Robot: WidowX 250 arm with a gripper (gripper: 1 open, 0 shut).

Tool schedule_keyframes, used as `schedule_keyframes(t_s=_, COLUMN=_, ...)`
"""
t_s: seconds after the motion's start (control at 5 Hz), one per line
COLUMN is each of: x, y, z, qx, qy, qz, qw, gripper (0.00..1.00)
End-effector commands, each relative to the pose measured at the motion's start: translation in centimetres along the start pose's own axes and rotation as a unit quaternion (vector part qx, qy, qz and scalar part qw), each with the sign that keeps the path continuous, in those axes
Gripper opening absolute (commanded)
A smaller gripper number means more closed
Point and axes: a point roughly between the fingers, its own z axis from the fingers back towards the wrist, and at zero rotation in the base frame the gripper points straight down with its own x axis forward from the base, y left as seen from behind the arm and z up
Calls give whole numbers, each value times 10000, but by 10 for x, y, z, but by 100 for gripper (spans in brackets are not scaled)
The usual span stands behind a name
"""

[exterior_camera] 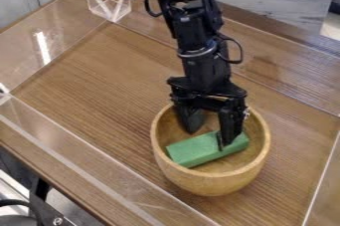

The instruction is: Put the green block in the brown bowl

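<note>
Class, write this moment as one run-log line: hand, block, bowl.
hand: open, over bowl | green block: lying inside brown bowl, not gripped | bowl: on wooden table

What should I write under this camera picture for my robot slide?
Open gripper reaching down into the brown bowl, where the green block lies.

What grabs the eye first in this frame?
The bright green block lying inside the brown bowl at lower centre-right of the wooden table. Right above it, the black gripper reaches down into the bowl, jaws open around the block.
</note>
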Motion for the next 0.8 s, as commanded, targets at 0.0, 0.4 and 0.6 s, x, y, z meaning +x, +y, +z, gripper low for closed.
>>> schedule_keyframes(t_s=0.0, x=9, y=5, z=0, qx=38, qy=-175, qz=-53, qw=9998, gripper=100)
schedule_keyframes(t_s=0.4, x=11, y=9, z=0, qx=26, qy=-183, qz=-17, qw=9998, gripper=100)
schedule_keyframes(t_s=0.6, x=11, y=10, z=4, qx=13, qy=-176, qz=7, qw=9998, gripper=100)
